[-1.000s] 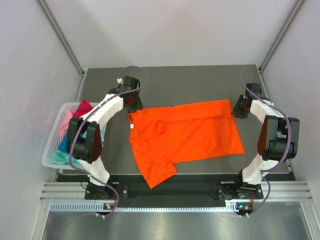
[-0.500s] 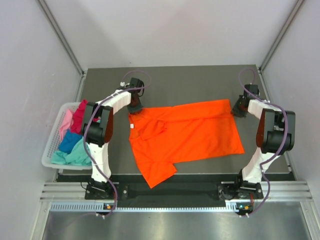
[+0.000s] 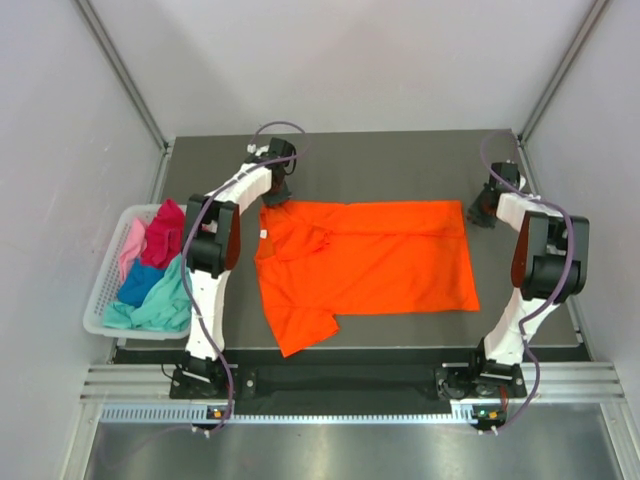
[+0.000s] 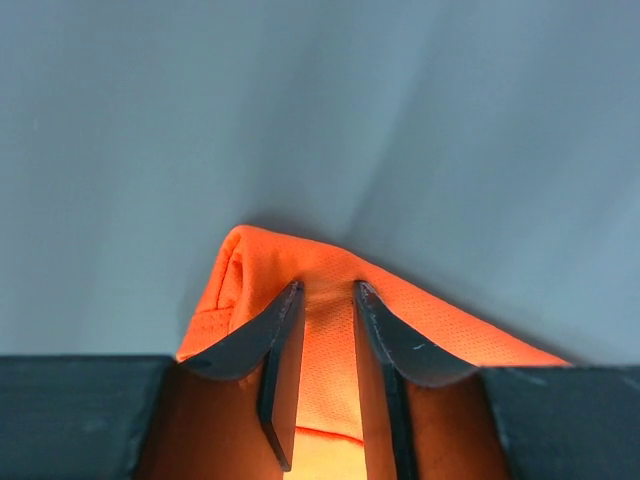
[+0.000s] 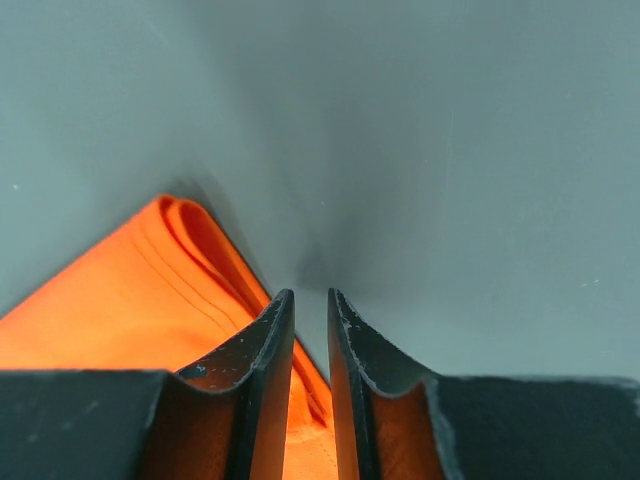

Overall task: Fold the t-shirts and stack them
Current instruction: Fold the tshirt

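left tool (image 4: pixel 327 290) and right tool (image 5: pixel 310 295) each open at far corner of orange t-shirt (image 3: pixel 370 265); edge not held, likely to flatten cloth on counter (image 3: pixel 380 165) before folding.

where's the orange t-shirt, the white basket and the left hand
bright orange cloth t-shirt (image 3: pixel 380 260): top external view, middle of its body
white plastic lattice basket (image 3: pixel 98 295): top external view, its outer left wall
left hand (image 4: pixel 327 292): left wrist view, between its fingertips, opening over the shirt
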Available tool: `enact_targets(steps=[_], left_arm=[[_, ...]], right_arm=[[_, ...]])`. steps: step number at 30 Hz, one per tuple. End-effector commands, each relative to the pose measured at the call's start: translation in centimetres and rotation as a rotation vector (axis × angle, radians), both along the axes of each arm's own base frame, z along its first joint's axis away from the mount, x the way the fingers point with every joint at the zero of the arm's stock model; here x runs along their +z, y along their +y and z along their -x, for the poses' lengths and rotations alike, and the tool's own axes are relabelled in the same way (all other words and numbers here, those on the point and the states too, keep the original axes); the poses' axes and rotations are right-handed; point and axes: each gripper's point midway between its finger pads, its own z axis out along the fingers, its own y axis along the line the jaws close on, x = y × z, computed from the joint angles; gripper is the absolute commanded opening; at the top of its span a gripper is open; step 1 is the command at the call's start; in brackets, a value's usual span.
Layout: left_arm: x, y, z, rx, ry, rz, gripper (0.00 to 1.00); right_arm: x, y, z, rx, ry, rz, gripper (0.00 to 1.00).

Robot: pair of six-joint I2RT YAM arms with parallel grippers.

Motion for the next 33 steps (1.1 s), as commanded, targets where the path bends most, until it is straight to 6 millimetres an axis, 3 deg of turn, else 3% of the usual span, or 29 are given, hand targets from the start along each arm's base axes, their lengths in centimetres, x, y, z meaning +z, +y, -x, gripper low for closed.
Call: enact_targets(steps=[1,3,5,6,7,8,9,10,11,12,13,14,15,16,17,18,19,20,21,23,24,26,27,29,33], left_arm=[[1.3,1.0,-1.1,0.019,-0.024,-0.039,0.32],[2.6,1.2,-0.7,0.007,-0.026,-0.038,0.35],[6.9,0.2,0.1,-0.066,-0.070,0.017,0.40],[6.4,-0.1,0.7,-0.094,-0.042,0.017,0.40],[9.3,-0.1,1.4,-0.102,-0.083,0.021,0.42],[10.5,-1.0,2.4,-0.131,-0.102,0.014,0.43],[10.3,-1.0,4.1,-0.144,-0.084,-0.004,0.45],[13.4,-1.4,5.5,-0.156,-0.142,0.018,0.46],[14.2,-2.6,7.0,-0.188,-0.152,0.037,0.50],[12.6,-2.8,9.3,-0.208,-0.104,0.057,0.51],[14.7,-4.0,11.2,-0.245,-0.139,0.147,0.51],[14.4,-4.6,13.0,-0.263,-0.119,0.181,0.52],[12.6,-4.5,15.5,-0.278,-0.060,0.197,0.52],[13.8,-5.0,17.6,-0.300,-0.071,0.251,0.52],[13.7,-5.2,19.3,-0.312,-0.057,0.256,0.52],[12.1,-4.7,21.5,-0.311,-0.009,0.239,0.54],[13.1,-4.0,23.0,-0.287,-0.039,0.238,0.54],[12.6,-3.8,25.0,-0.291,-0.006,0.228,0.55],[12.1,-3.0,27.2,-0.282,-0.001,0.230,0.55],[11.1,-3.1,29.8,-0.251,0.025,0.262,0.55],[9.0,-2.5,31.7,-0.234,0.077,0.262,0.55],[8.0,-3.3,34.0,-0.218,0.090,0.334,0.53],[5.8,-2.9,35.4,-0.207,0.135,0.325,0.52],[4.5,-3.4,37.2,-0.199,0.178,0.333,0.51],[2.7,-2.9,39.3,-0.155,0.227,0.267,0.48]], right_arm=[[2.2,-1.3,-1.3,-0.039,-0.028,0.022,0.21],[3.9,-1.5,-1.5,-0.055,-0.049,0.033,0.22],[5.1,-1.6,0.0,-0.093,-0.007,0.025,0.25],[6.0,-1.7,-0.2,-0.096,-0.028,0.029,0.25],[6.3,-1.5,0.7,-0.109,-0.002,0.021,0.26],[7.6,-1.6,1.3,-0.123,-0.014,0.021,0.28],[7.8,-1.0,2.0,-0.122,-0.007,-0.001,0.29],[7.9,-0.2,2.6,-0.125,-0.011,-0.043,0.31],[8.0,1.6,3.9,-0.085,-0.017,-0.101,0.32],[8.1,2.2,4.6,-0.086,-0.020,-0.117,0.33],[8.9,3.0,5.8,-0.086,-0.026,-0.122,0.33],[8.8,3.2,6.6,-0.100,-0.017,-0.129,0.34],[7.8,3.7,8.0,-0.113,0.011,-0.149,0.34],[7.8,4.2,8.6,-0.102,0.010,-0.160,0.34],[8.4,4.4,9.3,-0.097,-0.008,-0.163,0.35],[7.8,5.2,10.3,-0.078,0.011,-0.185,0.35],[7.6,5.4,10.9,-0.071,0.014,-0.187,0.35],[8.0,5.8,11.4,-0.060,-0.002,-0.186,0.35],[7.0,6.0,12.5,-0.058,0.022,-0.187,0.35],[6.6,6.2,13.4,-0.044,0.027,-0.184,0.35],[5.9,6.2,14.2,-0.047,0.048,-0.181,0.35],[5.1,6.4,14.9,-0.036,0.066,-0.183,0.35],[5.0,6.4,15.0,-0.032,0.068,-0.185,0.35],[4.6,6.6,15.1,-0.016,0.071,-0.188,0.35],[4.6,6.8,14.9,0.015,0.073,-0.189,0.34]])
